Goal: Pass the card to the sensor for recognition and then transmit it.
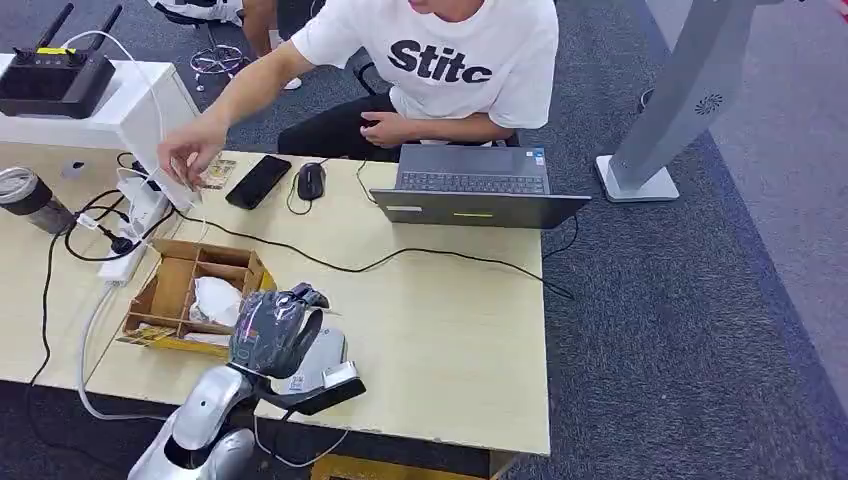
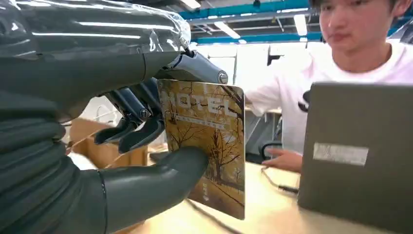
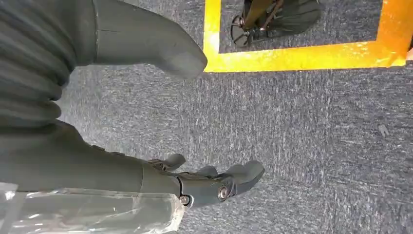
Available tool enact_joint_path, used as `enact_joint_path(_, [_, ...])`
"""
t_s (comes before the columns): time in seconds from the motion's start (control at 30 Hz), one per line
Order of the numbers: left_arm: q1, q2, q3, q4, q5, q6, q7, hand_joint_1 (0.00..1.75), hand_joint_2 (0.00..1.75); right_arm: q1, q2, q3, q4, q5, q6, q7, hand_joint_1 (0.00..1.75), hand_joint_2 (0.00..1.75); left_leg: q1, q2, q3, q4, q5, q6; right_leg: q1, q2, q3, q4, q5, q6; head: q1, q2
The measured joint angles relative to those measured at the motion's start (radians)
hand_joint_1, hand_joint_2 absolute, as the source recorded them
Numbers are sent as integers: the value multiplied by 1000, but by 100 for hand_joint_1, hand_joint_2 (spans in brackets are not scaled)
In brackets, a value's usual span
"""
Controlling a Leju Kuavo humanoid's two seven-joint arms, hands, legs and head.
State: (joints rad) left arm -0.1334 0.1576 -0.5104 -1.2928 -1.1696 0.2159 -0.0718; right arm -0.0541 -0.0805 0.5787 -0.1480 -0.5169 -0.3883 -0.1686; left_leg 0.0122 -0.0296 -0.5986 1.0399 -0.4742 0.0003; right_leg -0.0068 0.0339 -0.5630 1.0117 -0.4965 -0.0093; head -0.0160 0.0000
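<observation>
Pale wood-grain table (image 1: 440, 340), glossy rectangular card (image 2: 207, 141).

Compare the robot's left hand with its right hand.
The left hand pinches a brown hotel card above the table; the right hand holds nothing, its fingers apart. The left is raised by the laptop; the right hangs over grey carpet. Both are dark grey.

Light is bright and even, with soft shadows; ceiling lamps glare in the left wrist view, background slightly blurred.

Silver arm (image 1: 205, 405), grey ribbed robot hand (image 2: 122, 146)
</observation>
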Motion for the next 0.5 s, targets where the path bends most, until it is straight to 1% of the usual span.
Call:
enact_joint_path(0.07, [19,3,-2,3,-8,2,13,175,175,1,2,0,0,-1,0,1,0,175,0,0,0,0,0,0,0,0,0,0,0,0,0,0])
enact_joint_path(0.17, [41,2,-2,24,-28,24,30,175,175,1,3,0,0,0,0,1,0,175,0,0,0,0,0,0,0,0,0,0,0,0,0,0])
enact_joint_path(0.33, [60,-21,-2,77,-13,45,23,175,175,0,8,1,0,3,-5,1,0,175,0,0,0,0,0,0,0,0,0,0,0,0,0,0])
enact_joint_path(0.5, [72,-43,-2,117,-7,53,15,175,175,0,9,2,0,3,-8,0,0,175,0,0,0,0,0,0,0,0,0,0,0,0,0,0])
